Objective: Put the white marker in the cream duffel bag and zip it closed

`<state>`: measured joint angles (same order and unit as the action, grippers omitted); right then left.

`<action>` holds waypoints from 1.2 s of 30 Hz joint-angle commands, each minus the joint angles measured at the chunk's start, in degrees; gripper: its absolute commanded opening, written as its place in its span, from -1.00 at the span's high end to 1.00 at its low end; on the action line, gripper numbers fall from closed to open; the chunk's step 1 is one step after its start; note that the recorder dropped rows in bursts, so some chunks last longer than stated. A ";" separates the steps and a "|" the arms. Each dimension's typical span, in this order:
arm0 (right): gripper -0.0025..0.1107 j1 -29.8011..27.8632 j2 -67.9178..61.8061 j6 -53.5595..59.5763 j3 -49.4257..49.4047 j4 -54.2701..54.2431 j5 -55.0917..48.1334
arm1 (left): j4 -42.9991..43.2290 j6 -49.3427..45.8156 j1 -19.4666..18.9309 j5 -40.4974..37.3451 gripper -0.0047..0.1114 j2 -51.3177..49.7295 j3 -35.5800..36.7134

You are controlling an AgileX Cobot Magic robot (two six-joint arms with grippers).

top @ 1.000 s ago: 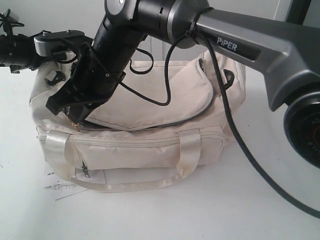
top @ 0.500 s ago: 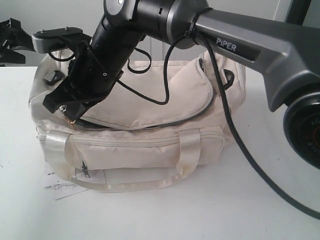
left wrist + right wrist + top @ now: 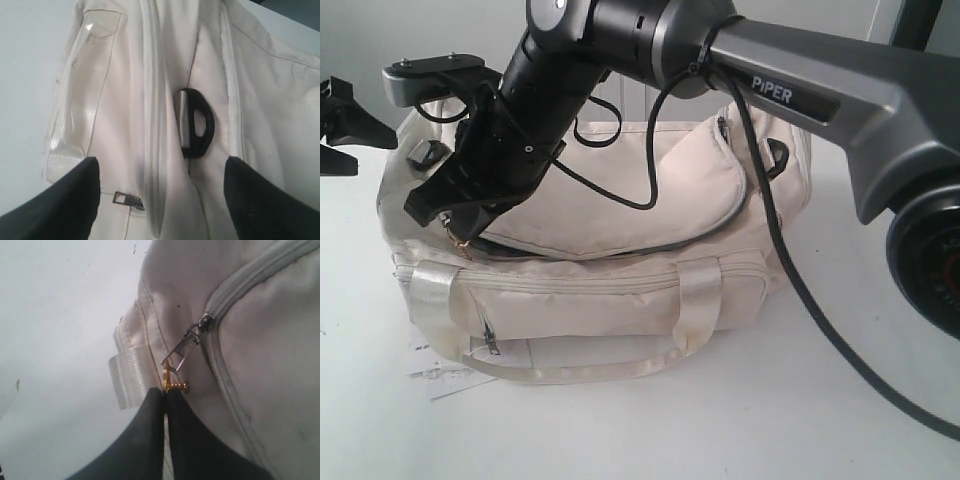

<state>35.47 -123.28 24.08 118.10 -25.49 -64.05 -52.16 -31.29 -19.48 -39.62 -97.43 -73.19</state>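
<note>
Bright, even, diffuse light fills the exterior view. The white desk [image 3: 720, 420] is nearly washed out, with only a soft shadow under the bag [image 3: 620, 290]. Its satin strap [image 3: 700, 300] gleams. The arm [image 3: 880, 110] nearest the lens looks oversized and slightly soft.

The left wrist view is soft throughout. The fabric is overexposed, glare streaks the ring [image 3: 186, 125], and the left pincer [image 3: 161, 167] shows as blurred, featureless black.

In the right wrist view the clasp [image 3: 172, 382] is fairly sharp, while the right pincer [image 3: 164, 392] is dark and out of focus.
</note>
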 commanded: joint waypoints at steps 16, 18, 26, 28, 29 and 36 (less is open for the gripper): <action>0.96 0.05 0.79 1.31 0.04 -0.81 0.96 | -15.09 -9.27 0.18 6.25 -0.32 4.66 10.59; 0.96 0.05 0.79 1.31 0.04 -0.79 0.99 | -15.09 -9.27 0.18 6.57 -0.32 4.32 10.59; 0.96 0.05 0.79 1.59 0.04 -0.79 1.21 | -15.52 -9.40 1.70 7.95 -0.32 2.02 10.59; 0.96 0.05 0.79 1.69 0.04 -0.79 1.19 | -15.53 -9.90 2.85 9.84 -0.32 1.65 10.59; 0.96 0.05 0.79 1.69 0.04 -0.79 1.19 | -15.53 -10.05 3.35 10.42 -0.32 1.39 10.59; 0.96 0.05 0.79 1.69 0.04 -0.79 1.19 | -16.08 -10.12 4.85 12.39 -0.32 -0.76 10.47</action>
<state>35.47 -123.28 24.99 118.10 -25.72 -63.06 -66.47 -40.92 -15.00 -27.25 -97.59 -63.01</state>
